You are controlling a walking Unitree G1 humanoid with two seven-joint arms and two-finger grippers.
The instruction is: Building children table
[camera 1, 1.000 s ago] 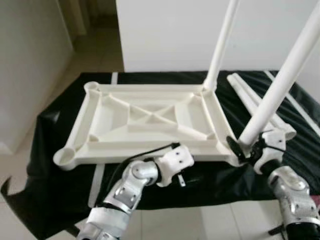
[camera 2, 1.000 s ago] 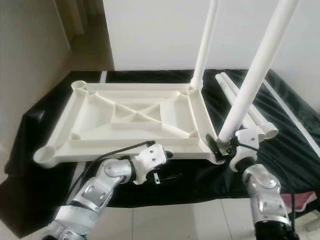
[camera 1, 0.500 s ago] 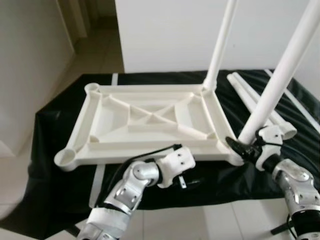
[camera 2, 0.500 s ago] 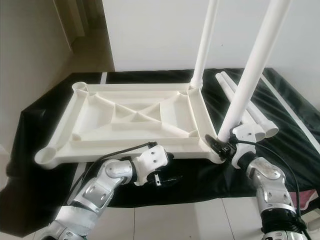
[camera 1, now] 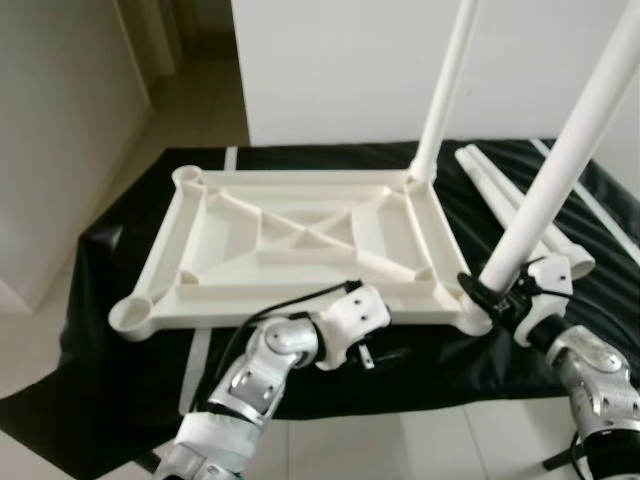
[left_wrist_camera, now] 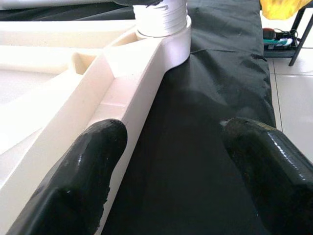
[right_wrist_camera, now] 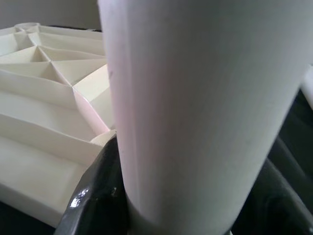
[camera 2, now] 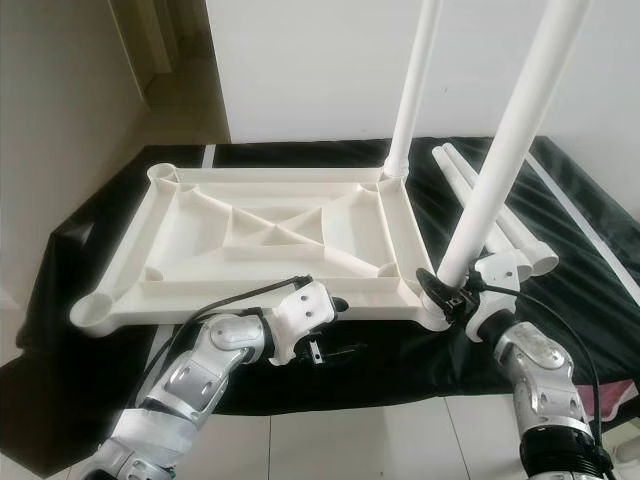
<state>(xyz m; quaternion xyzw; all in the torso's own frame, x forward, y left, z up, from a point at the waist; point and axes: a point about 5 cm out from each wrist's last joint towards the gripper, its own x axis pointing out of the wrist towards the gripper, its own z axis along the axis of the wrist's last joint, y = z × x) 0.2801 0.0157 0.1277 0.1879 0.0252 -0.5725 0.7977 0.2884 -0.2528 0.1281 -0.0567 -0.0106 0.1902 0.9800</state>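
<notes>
A white tabletop (camera 1: 160,262) lies upside down on black cloth. One white leg (camera 1: 447,90) stands in its far right corner socket. A second leg (camera 1: 560,165) stands tilted in the near right corner socket (left_wrist_camera: 164,19). My right gripper (camera 1: 488,296) is shut on this leg (right_wrist_camera: 195,98) just above its base, with black fingers (right_wrist_camera: 95,196) on both sides. My left gripper (camera 2: 335,350) is open at the tabletop's near edge. In the left wrist view one finger (left_wrist_camera: 80,181) lies against that edge and the other (left_wrist_camera: 271,171) hangs over the cloth.
Two loose white legs (camera 2: 525,245) lie on the cloth right of the tabletop. A white wall (camera 1: 340,60) stands behind. The cloth (camera 1: 130,370) hangs down to the tiled floor (camera 1: 330,445). Something yellow (left_wrist_camera: 286,7) and a small rack sit on the floor past the near right corner.
My right forearm has shifted slightly while its gripper stays around the near right leg. The left gripper has hardly moved.
</notes>
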